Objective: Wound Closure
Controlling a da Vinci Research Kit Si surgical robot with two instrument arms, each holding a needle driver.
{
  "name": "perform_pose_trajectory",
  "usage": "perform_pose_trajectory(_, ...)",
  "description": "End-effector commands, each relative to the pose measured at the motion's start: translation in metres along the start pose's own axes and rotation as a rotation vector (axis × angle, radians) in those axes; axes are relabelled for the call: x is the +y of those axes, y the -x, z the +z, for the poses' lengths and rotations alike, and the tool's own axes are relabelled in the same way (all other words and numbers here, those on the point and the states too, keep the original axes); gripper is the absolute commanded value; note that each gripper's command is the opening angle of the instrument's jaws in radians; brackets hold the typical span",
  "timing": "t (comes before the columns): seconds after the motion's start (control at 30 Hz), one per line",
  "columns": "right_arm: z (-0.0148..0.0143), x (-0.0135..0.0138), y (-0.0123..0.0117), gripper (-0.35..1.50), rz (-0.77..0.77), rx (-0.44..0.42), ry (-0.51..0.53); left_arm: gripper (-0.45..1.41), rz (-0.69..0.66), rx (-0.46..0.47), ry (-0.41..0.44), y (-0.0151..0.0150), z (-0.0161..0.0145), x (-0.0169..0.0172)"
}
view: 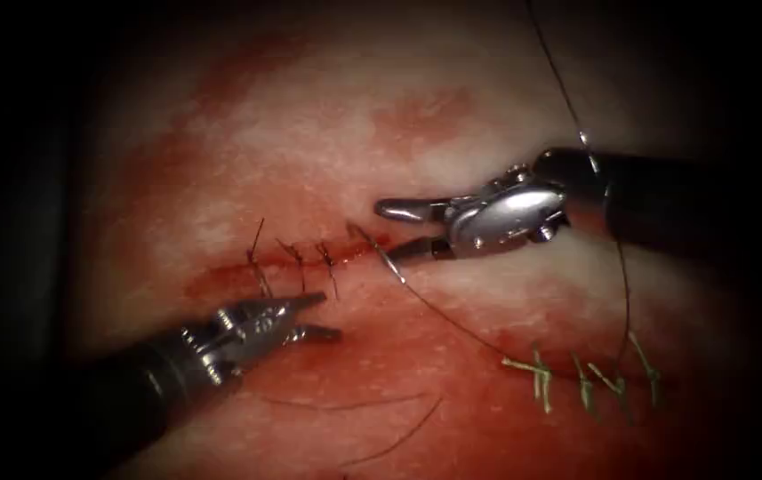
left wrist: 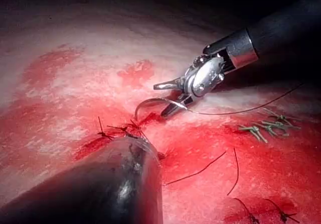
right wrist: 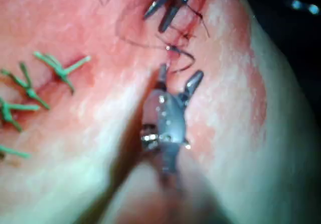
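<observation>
- Progress: three dark stitches (view: 296, 262) already cross the cut (view: 220, 283)'s left stretch; green stitches (view: 581, 373) sit far right of it, and the cut's right end is still unstitched.
- Left tool (view: 314, 317), just below those stitches, is spread and grasps nothing.
- Needle (view: 381, 252) stands at the cut's right end; whether its tip is buried is hard to tell.
- Right tool (view: 398, 231), beside it, gapes; its lower jaw touches the needle.
- Thread (view: 461, 324) trails rightward.
</observation>
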Motion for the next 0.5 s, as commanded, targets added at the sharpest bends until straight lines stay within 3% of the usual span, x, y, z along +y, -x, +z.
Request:
perform_pose_trajectory(0.03,0.0012,0.0002,-0.0001,0.99,-0.001,0.009,0.007,0.22,0.001,0.001,0.001,-0.0002,0.0007,-0.0001)
perform_pose_trajectory(0.5,0.0027,0.0009,-0.0008,0.93,0.003,0.065,0.021,0.24,0.001,0.001,0.001,-0.0001,0.0007,-0.0001)
